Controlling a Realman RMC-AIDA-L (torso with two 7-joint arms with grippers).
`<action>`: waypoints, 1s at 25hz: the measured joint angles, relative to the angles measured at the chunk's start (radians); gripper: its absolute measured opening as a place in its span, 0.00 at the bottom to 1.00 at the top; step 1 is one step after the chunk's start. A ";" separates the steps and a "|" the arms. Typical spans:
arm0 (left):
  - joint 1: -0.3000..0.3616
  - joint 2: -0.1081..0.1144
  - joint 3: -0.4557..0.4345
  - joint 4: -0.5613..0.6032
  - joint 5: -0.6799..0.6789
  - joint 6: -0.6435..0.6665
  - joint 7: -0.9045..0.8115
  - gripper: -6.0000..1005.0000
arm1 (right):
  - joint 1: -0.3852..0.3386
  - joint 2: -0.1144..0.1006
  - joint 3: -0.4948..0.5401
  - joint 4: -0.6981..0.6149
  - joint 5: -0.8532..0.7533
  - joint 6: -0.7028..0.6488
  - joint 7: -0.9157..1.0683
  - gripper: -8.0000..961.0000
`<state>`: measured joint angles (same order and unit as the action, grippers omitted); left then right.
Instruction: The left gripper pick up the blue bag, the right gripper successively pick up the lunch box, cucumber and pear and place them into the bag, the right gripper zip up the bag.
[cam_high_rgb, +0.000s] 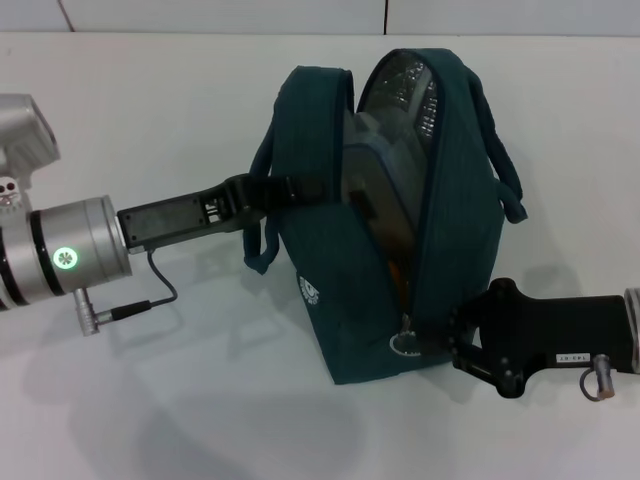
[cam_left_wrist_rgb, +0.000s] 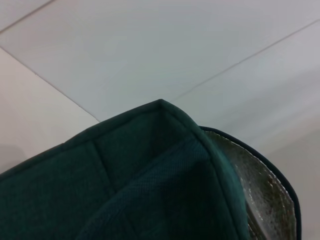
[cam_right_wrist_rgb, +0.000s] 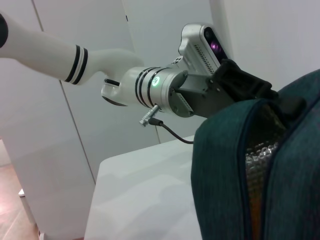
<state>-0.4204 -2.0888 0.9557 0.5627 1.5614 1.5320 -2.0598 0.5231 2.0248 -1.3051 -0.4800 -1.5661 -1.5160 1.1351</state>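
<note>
The blue bag (cam_high_rgb: 330, 300) stands upright mid-table with its zip gaping from the top down the front. My left gripper (cam_high_rgb: 298, 190) is shut on the bag's left side panel near a handle, and it also shows on the bag's edge (cam_right_wrist_rgb: 260, 92) in the right wrist view. My right gripper (cam_high_rgb: 447, 332) is low at the bag's front corner, with its fingers closed by the metal ring zipper pull (cam_high_rgb: 403, 343). The clear lunch box (cam_high_rgb: 372, 165) shows inside, and an orange patch of the pear (cam_high_rgb: 396, 270) below it. The cucumber is hidden.
Silver foil lining (cam_left_wrist_rgb: 260, 195) shows at the bag's open edge. White tabletop (cam_high_rgb: 150, 400) surrounds the bag. The left arm's cable (cam_high_rgb: 150, 290) hangs just above the table. A white wall (cam_high_rgb: 300, 15) runs behind the table's far edge.
</note>
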 joint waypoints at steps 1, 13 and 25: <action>-0.001 0.001 0.000 -0.003 0.000 0.001 0.002 0.05 | 0.000 0.000 -0.001 -0.001 0.000 0.000 0.000 0.02; 0.012 0.004 -0.009 -0.011 -0.006 -0.001 0.073 0.31 | -0.013 -0.009 0.005 -0.033 0.002 -0.033 0.007 0.02; 0.012 0.004 -0.011 -0.010 -0.024 0.009 0.101 0.77 | -0.093 -0.020 0.039 -0.151 -0.001 -0.079 0.026 0.02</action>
<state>-0.4087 -2.0847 0.9449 0.5522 1.5370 1.5410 -1.9590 0.4304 2.0048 -1.2660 -0.6311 -1.5673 -1.5951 1.1609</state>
